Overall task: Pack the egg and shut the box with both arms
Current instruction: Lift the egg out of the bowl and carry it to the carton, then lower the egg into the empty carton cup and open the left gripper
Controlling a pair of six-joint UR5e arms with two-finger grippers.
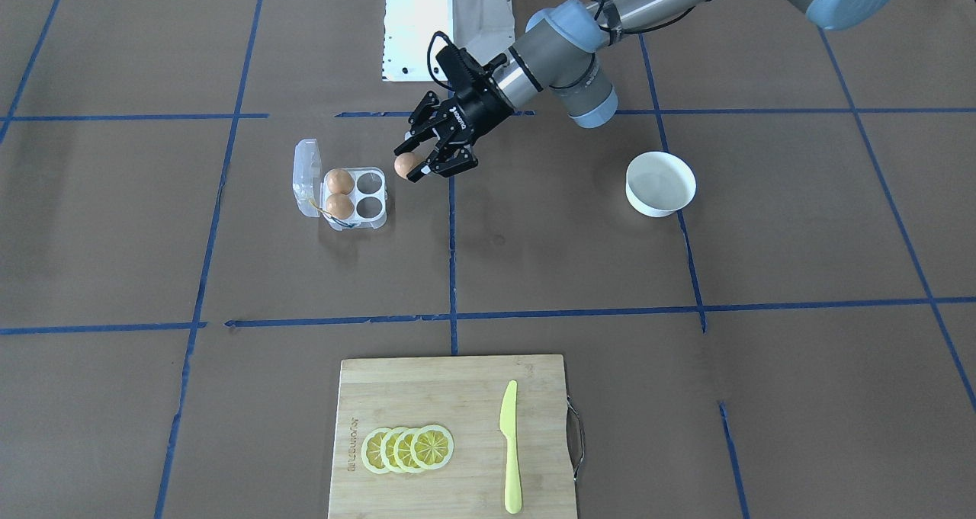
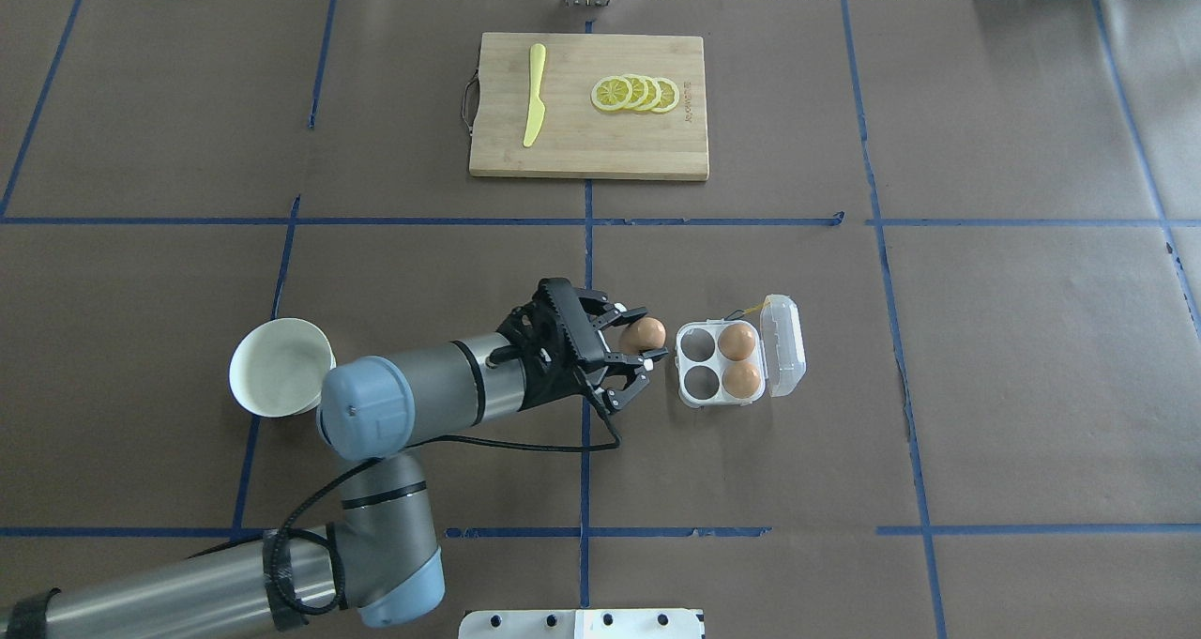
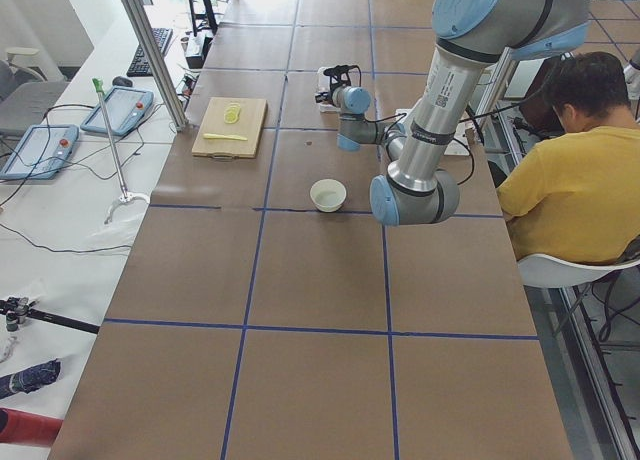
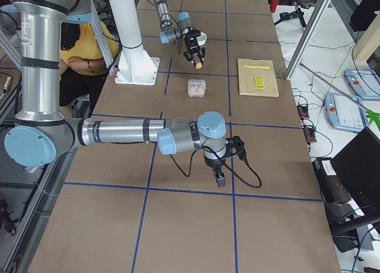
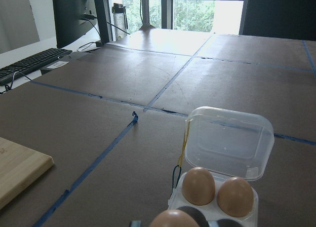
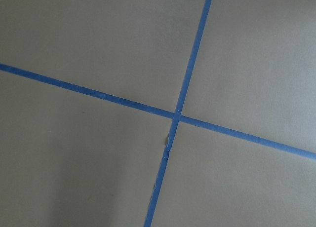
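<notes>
Egg [image 2: 644, 333], a smooth tan oval, is pinched between the left gripper's [image 2: 646, 341] black fingers at centre frame, just left of the clear plastic box [image 2: 710, 361], its hinged lid open. The right gripper [image 4: 219, 179] grips nothing.

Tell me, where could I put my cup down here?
Bare: the brown stretch between the cutting board and the egg box, and the stretch beyond the box's open lid. Crowded: the strip from the white bowl to the box, where the left gripper holds an egg just beside the empty cups.
</notes>
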